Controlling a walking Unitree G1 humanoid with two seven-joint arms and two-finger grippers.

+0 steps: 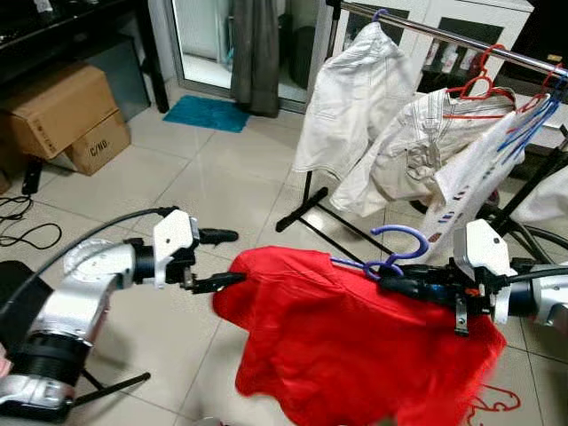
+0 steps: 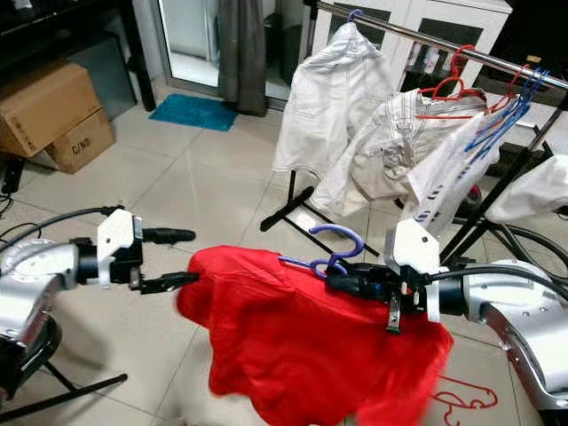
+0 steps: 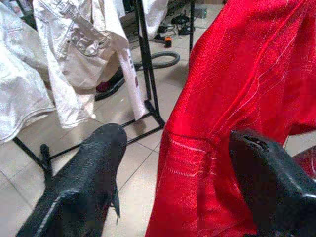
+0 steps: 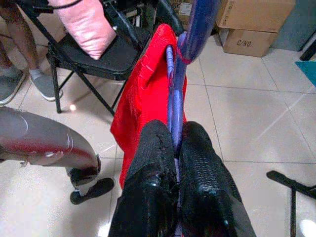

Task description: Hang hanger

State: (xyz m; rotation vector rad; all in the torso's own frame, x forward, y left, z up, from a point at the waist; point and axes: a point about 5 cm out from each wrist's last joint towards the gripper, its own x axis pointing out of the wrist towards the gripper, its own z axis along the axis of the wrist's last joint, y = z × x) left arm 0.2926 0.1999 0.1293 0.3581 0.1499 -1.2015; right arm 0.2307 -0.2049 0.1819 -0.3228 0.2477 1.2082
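White garments (image 1: pixel 382 133) crowd the rail (image 1: pixel 461 37).

One red garment (image 1: pixel 355 346) hangs on one purple hanger (image 1: pixel 395 253). Three white garments (image 1: pixel 355 102) are on the clothes rail (image 1: pixel 461 37), with several red and blue hangers (image 1: pixel 524 115). Two cardboard boxes (image 1: pixel 67 115) are stacked; one teal mat (image 1: pixel 209 113) lies on the floor.

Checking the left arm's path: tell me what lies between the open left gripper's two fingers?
In the left wrist view, the red shirt's edge lies between the left gripper's fingers, with bare floor tile beside it.
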